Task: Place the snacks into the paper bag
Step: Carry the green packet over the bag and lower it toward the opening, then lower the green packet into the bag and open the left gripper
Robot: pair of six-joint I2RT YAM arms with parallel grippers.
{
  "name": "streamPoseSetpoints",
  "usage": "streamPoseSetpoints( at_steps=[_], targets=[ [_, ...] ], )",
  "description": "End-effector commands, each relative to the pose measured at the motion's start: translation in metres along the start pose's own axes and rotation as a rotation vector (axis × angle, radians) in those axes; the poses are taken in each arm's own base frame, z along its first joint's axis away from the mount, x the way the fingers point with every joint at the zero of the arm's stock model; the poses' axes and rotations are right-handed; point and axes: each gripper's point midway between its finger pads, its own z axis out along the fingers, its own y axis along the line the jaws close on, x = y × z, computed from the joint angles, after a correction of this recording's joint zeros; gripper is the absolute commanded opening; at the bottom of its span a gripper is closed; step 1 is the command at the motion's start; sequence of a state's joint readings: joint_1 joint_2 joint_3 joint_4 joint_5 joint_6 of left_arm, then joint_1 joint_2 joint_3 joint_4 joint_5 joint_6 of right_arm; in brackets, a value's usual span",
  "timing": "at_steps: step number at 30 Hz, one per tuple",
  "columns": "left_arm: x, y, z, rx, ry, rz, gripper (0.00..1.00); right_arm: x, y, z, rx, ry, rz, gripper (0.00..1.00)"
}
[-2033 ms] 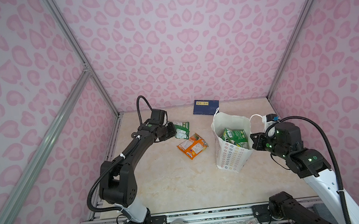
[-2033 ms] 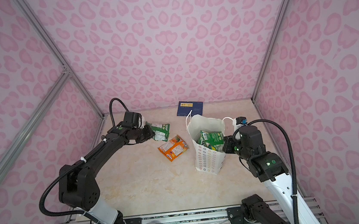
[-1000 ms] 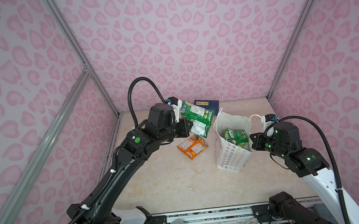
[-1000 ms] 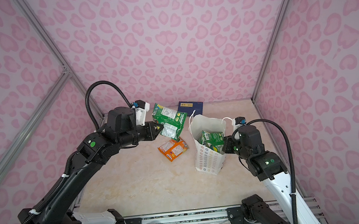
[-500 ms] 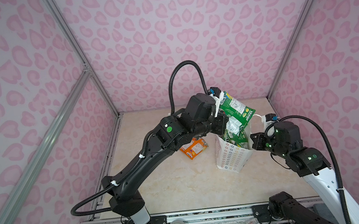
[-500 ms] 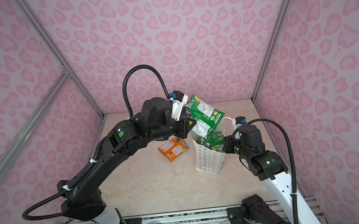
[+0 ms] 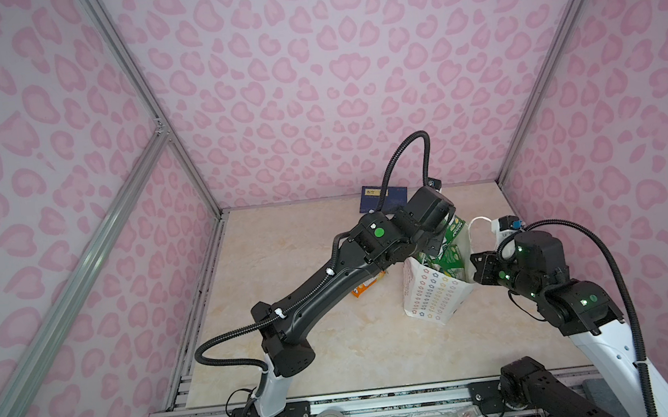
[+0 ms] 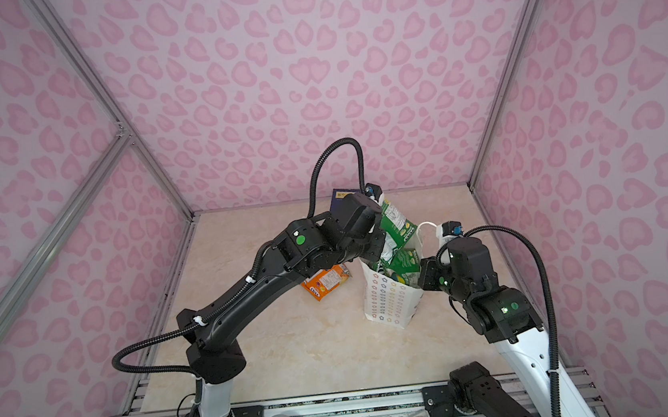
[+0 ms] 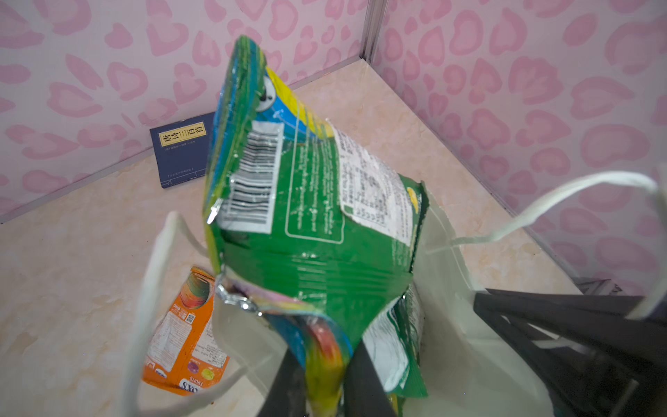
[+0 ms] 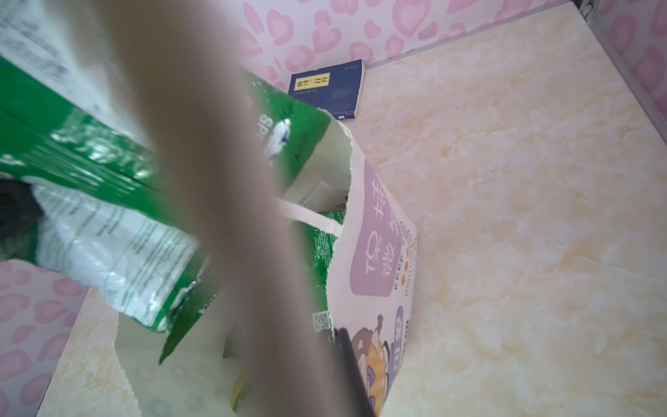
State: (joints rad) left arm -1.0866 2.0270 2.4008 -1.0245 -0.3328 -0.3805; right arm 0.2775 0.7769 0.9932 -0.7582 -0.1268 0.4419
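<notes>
Pink heart-print walls (image 7: 311, 74); beige marbled floor (image 7: 277, 240); aluminium corner posts (image 7: 123, 58).

Both top views: high over surface (image 7: 285, 243) front edge, facing down twd back edge, near-identical whole scene. L wrist cam: v. close above paper bag (image 9: 447, 289) mouth. R wrist cam: close by bag side. Both catch blue card (image 9: 180, 155).

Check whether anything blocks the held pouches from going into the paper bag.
Nothing visible does. The left gripper holds the pouches directly over the paper bag's open mouth; its cord handles lie to the sides, not across.
</notes>
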Motion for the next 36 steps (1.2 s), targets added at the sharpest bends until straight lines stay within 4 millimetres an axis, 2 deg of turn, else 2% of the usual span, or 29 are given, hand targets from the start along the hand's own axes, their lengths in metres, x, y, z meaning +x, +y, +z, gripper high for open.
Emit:
streamPoseSetpoints(
  at_steps=[1, 9, 24, 30, 33, 36],
  targets=[
    [0.003, -0.001, 0.012, -0.036, -0.002, 0.026, 0.10, 0.001, 0.000, 0.004, -0.001, 0.001, 0.004, 0.00],
    [0.031, -0.016, 0.039, -0.070, 0.063, 0.089, 0.10, -0.003, 0.003, 0.002, -0.011, -0.007, 0.006, 0.00],
    [0.062, -0.020, 0.084, -0.109, 0.142, 0.115, 0.11, -0.003, 0.006, 0.006, -0.026, -0.003, 0.008, 0.00],
    [0.066, -0.029, 0.082, -0.057, 0.165, 0.089, 0.16, -0.001, 0.005, 0.005, -0.022, -0.004, 0.006, 0.00],
    [0.067, -0.036, 0.075, -0.012, 0.175, 0.072, 0.28, -0.002, 0.004, 0.004, -0.019, -0.008, 0.007, 0.00],
    [0.060, -0.049, 0.058, 0.072, 0.171, 0.047, 0.35, -0.001, 0.003, 0.004, -0.015, -0.006, 0.005, 0.00]
  ],
)
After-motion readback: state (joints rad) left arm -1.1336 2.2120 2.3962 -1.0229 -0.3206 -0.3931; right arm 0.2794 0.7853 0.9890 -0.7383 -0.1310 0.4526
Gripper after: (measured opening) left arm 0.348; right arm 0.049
